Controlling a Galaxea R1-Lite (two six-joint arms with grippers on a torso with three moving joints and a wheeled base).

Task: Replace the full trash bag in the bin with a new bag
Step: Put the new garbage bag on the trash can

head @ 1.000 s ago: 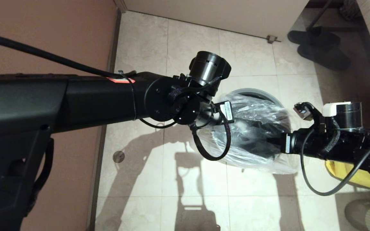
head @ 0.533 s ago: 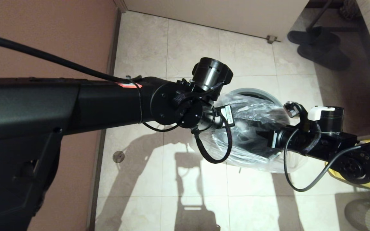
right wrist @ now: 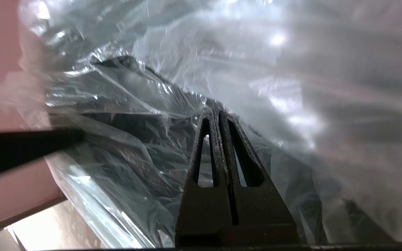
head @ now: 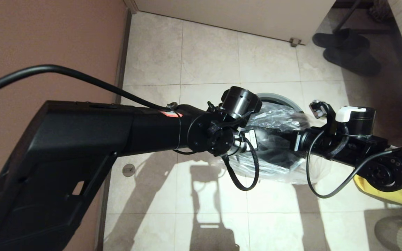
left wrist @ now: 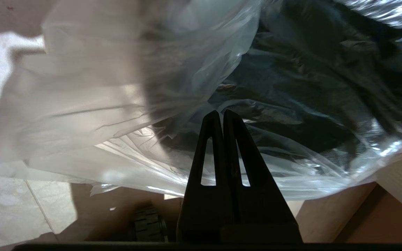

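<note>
The grey bin (head: 277, 97) stands on the tiled floor, only its far rim showing. The new bag (head: 280, 120), clear and crinkly, is stretched over its mouth between my two arms. My left gripper (left wrist: 221, 112) is shut, pinching the film (left wrist: 124, 115) at the bag's left side. On the right side, my right gripper (right wrist: 217, 111) is shut on a fold of the same plastic (right wrist: 173, 80). In the head view both pairs of fingers are hidden by wrists and plastic. The full trash bag (head: 394, 195), opaque yellow, lies on the floor right of the bin, partly behind my right arm.
A brown wall (head: 47, 35) runs along the left, with a round floor drain (head: 128, 169) near its base. Dark slippers (head: 347, 52) lie at the far right, and a door stop (head: 294, 42) sits by the far door. A pale ribbed object (head: 401, 233) is at the near right corner.
My left arm has dropped lower and moved right, and the right arm has shifted left. The clear bag between them has come down closer onto the bin.
</note>
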